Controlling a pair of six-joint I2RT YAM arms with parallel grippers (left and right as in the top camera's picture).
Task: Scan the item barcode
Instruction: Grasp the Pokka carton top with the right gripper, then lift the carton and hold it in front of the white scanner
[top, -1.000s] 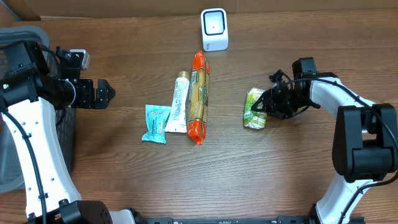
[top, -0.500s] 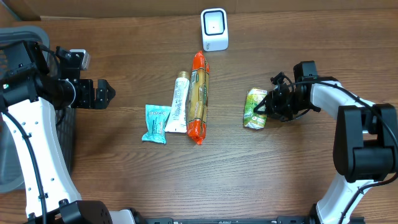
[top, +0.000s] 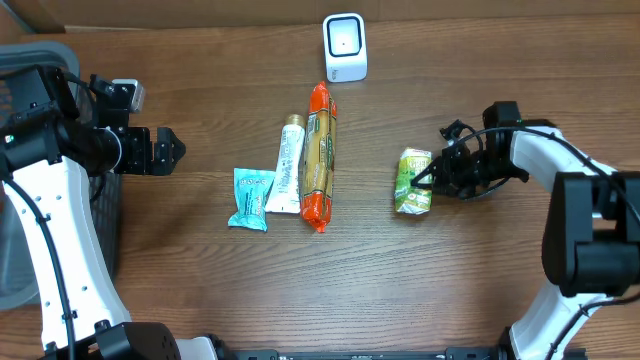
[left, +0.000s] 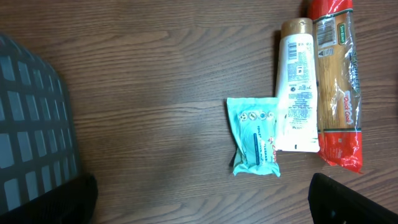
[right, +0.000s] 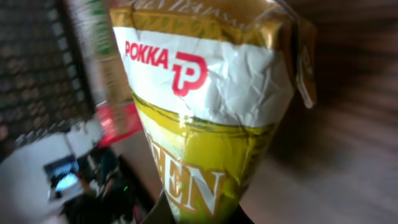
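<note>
We've got our right gripper (top: 436, 180) pinched tight on the edge of the carton (top: 412, 181), which sits on the table (top: 500, 290) well right of the pasta (top: 319, 155). Grabbing it by the edge probably leaves the printed sides free to show the scanner (top: 345, 47) at the back. Our left gripper (top: 165, 150) hangs spread wide, off to the side, out of the way, we guess.

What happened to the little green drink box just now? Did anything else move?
The right pincer closed on the green drink carton and pulled it a little toward its own arm. The left pincer stayed open and still. The white scanner, pasta pack, tube and wipes pack did not move.
</note>
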